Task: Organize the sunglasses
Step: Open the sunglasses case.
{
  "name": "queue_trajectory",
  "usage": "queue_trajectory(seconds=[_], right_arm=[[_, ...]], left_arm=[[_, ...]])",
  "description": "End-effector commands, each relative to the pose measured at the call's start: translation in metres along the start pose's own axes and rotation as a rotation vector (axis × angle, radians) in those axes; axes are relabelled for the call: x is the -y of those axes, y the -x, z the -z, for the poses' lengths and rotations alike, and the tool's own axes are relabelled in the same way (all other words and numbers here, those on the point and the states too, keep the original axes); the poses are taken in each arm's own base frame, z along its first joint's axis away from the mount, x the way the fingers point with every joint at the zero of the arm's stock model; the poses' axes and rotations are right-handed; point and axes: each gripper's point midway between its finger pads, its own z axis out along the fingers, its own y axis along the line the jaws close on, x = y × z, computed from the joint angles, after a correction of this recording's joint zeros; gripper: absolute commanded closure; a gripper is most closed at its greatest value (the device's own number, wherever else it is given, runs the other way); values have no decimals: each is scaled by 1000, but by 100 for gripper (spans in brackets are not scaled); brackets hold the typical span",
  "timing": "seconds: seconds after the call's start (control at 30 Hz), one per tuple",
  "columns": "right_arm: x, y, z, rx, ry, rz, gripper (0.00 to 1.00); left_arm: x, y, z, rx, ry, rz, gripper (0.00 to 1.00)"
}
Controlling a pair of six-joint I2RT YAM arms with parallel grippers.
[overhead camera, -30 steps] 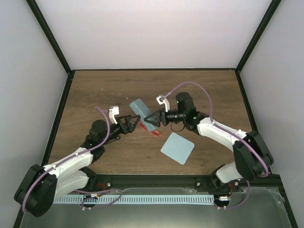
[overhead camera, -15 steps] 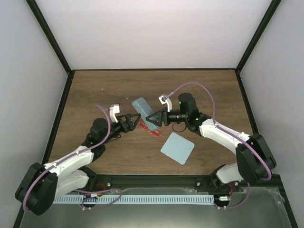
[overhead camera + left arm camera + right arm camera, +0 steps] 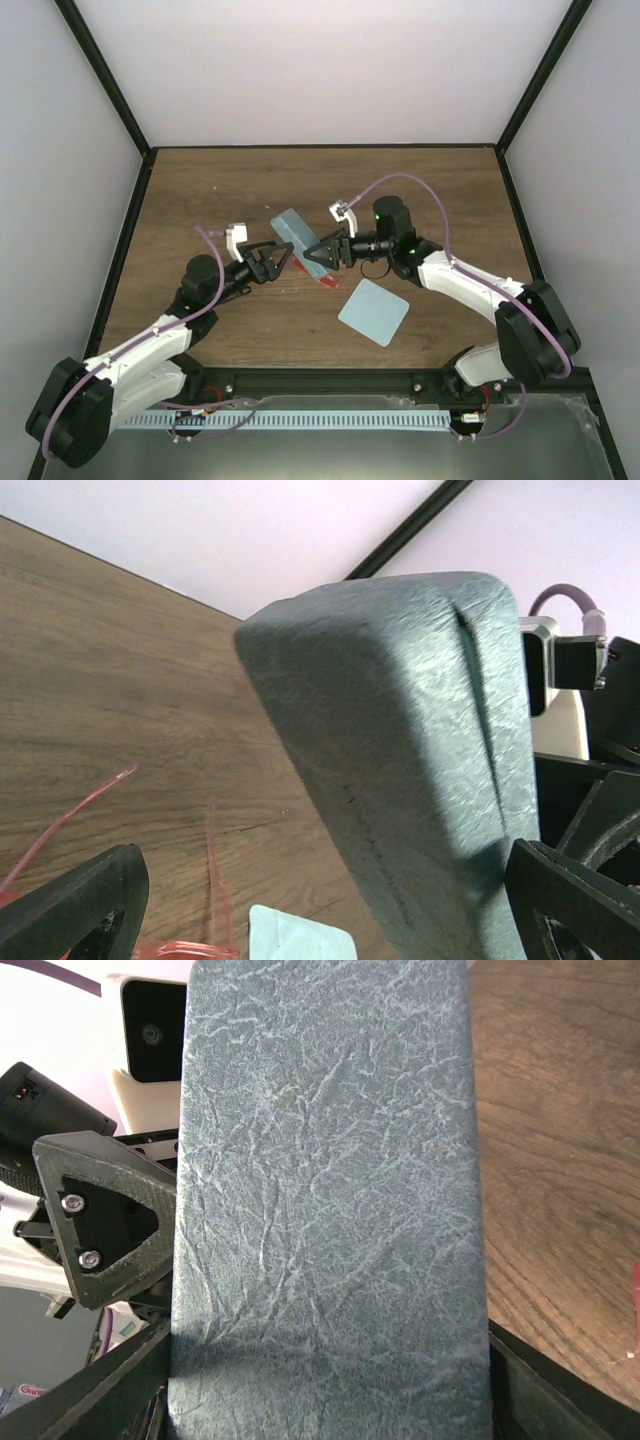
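**Right gripper holds the case; sunglasses lie on the table beside it**

The right gripper [image 3: 315, 256] is clamped on the near end of a grey-blue case [image 3: 290, 226]. In the right wrist view the case fills the space from one black finger [image 3: 110, 1390] to the other. It is a long block with rounded corners and a crackled, leather-like grain. The left wrist view shows it at a slant, with a thin seam running down one side.

The left gripper [image 3: 281, 264] has its jaws spread wide and grips nothing. Its angular black fingers [image 3: 70, 910] frame the case just ahead of them. Whether they touch it cannot be told.

The sunglasses [image 3: 325, 281] lie on the brown wood-grain table [image 3: 200, 190], just on the near side of the case and under the right gripper. They have red translucent lenses and thin pinkish arms that splay over the wood.

A flat, light blue square cloth [image 3: 374, 312] lies near them, to the right and nearer, turned like a diamond.
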Motion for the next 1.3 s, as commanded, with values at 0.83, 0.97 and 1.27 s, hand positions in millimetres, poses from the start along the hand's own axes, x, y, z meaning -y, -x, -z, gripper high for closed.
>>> queue_trajectory(seconds=[0.83, 0.97, 1.27], right_arm=[[-56, 20, 10, 96, 136, 192, 45], [-77, 21, 21, 133, 189, 254, 46], [-96, 20, 33, 165, 230, 315, 45]], left_arm=[[-33, -10, -10, -34, 136, 42, 0], [-43, -14, -12, -44, 175, 53, 0], [-61, -24, -17, -78, 239, 81, 0]])
